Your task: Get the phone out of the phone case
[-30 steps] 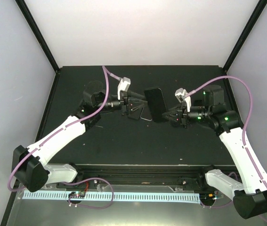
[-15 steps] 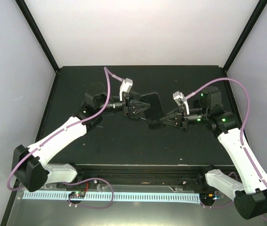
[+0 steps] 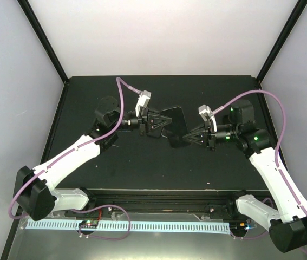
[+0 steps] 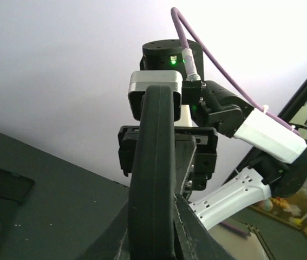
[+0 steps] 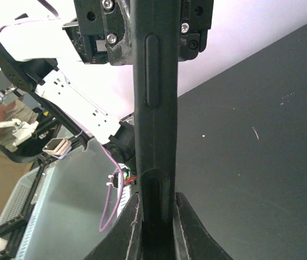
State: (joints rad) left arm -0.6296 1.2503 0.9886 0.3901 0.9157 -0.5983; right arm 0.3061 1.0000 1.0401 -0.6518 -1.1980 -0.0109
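1. Desk (image 3: 142, 162): black and matte, sitting inside a pale-walled enclosure. Both arm bases are standing at its near edge.
2. Left arm (image 3: 72, 154) and right arm (image 3: 278, 173) are reaching inward from their own sides, with the wrists facing each other over the middle of the desk.
3. A purple cable (image 3: 122, 100) is looping over the left arm. Another (image 3: 261, 93) is arching over the right.
4. Cased phone (image 3: 176, 122) is hanging between the two hands, lifted off the desk. It is showing as one dark slab, and phone and case are not separating by eye. Both wrist cameras are seeing it edge-on (image 4: 152, 179) (image 5: 154, 108).
5. Left hand (image 3: 160, 123) is clamping the slab's left end. In its own camera the fingers (image 4: 191, 238) are pressing against both faces.
6. Right hand (image 3: 184, 140) is clamping the nearer right end. Its fingers (image 5: 123, 233) are squeezing the edge from both sides.
7. Side button (image 5: 150, 70): one long narrow one, running along the edge facing the right wrist camera.
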